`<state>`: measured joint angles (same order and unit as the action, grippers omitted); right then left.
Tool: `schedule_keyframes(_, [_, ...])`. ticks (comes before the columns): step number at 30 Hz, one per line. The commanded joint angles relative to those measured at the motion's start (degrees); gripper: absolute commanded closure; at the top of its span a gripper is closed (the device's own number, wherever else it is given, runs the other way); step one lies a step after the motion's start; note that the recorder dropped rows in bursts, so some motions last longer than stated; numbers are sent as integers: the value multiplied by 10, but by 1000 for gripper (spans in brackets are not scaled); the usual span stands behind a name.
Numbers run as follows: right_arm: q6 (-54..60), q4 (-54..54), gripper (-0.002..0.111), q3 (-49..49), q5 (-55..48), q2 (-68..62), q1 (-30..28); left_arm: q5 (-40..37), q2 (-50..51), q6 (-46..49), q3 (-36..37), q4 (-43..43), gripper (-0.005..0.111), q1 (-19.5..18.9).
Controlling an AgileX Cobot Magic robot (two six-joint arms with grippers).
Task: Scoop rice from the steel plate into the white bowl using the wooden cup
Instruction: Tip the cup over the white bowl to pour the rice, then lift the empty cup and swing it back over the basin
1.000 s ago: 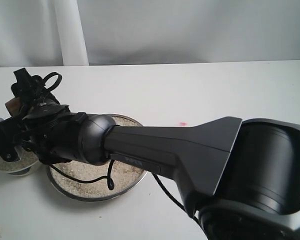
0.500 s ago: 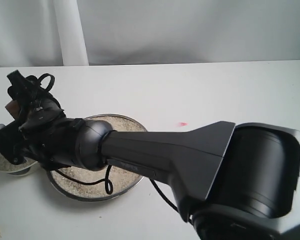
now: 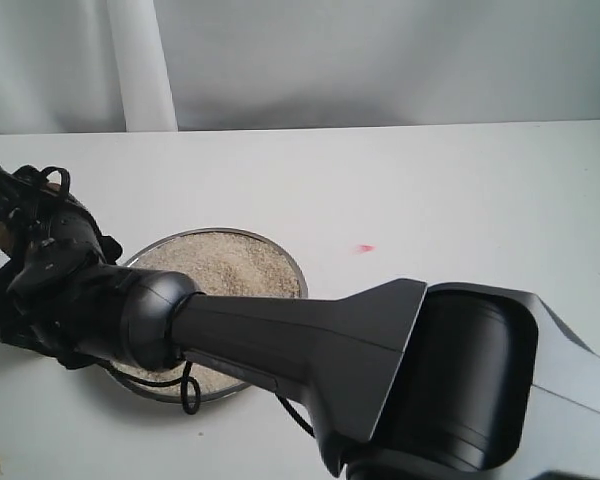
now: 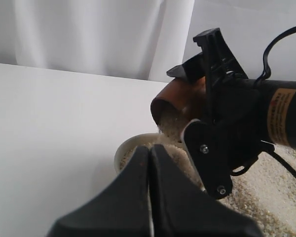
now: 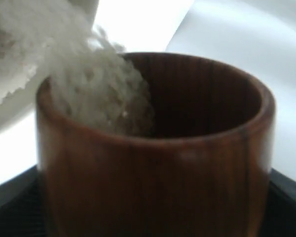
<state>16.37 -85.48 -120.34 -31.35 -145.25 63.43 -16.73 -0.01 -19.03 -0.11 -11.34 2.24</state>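
In the left wrist view the left jaws are a dark blur cropped by the picture's edge, and they mask most of the bowl (image 4: 122, 148). The right jaws cover much of the cup (image 4: 175, 98), and the rice (image 4: 271, 207) beyond them runs out of frame. The right wrist view is soft throughout: the cup fills it, its base cut off, the right jaws mere dark corners. In the exterior view the right arm (image 3: 280, 335) hides the bowl wholly and the near left rim of the plate (image 3: 220, 231). Only a brown sliver of the cup shows at far left, and the arm's base leaves the near edge.
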Motion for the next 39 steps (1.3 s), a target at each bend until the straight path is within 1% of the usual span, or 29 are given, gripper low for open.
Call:
schedule_keyframes(1, [37, -9, 108, 0, 1, 9, 5, 4, 0, -2, 1, -1, 107, 1])
schedule_keyframes(13, [46, -65, 108, -1, -24, 9, 10, 4, 0, -2, 1, -1, 107, 1])
schedule_keyframes(16, [26, -93, 108, -1, -26, 9, 11, 4, 0, -2, 1, -1, 107, 1])
schedule_keyframes(19, [3, -92, 108, 8, -20, 9, 11, 4, 0, -2, 1, -1, 107, 1])
schedule_keyframes(22, [-10, -145, 108, 26, -42, 9, 11, 4, 0, -2, 1, -1, 107, 1])
schedule_keyframes(24, [-32, -145, 108, 26, -43, 9, 11, 4, 0, -2, 1, -1, 107, 1])
schedule_keyframes(39, [-16, -145, 108, 23, -52, 18, 11, 4, 0, -2, 1, -1, 107, 1])
